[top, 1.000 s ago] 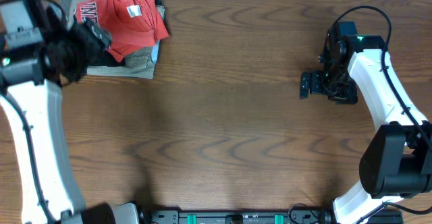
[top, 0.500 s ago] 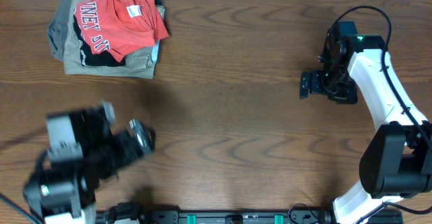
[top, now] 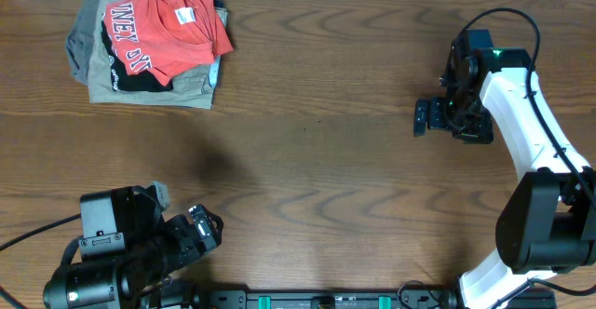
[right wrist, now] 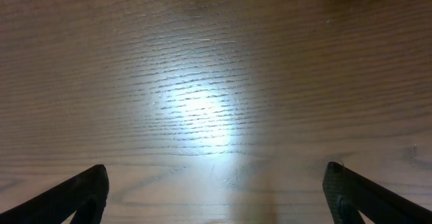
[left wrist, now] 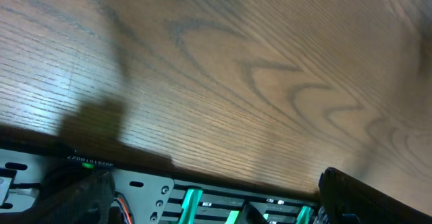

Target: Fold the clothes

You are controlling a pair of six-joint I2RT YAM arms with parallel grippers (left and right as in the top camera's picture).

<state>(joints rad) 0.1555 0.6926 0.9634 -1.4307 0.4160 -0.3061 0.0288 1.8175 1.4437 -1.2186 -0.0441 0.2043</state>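
Red-orange T-shirt (top: 182, 25) sits at the far left corner of the bench (top: 317, 160) in the overhead view, on top of a stack of khaki/grey garments (top: 88, 67) with a black garment (top: 140, 78) peeking out. It looks folded small, if rumpled, so I'd guess the job's basically done, maybe a tidy-up left. Left arm (top: 121, 253) is at the near edge and right arm (top: 521, 114) is off to the right, both well apart from the pile.

Left wrist view: left jaws gape wide with nothing in them, just brown wood grain and the front rail (left wrist: 202, 197).

Right wrist view: right jaws are spread wide too, empty over bare wood with a glare patch. Barely any room shows.
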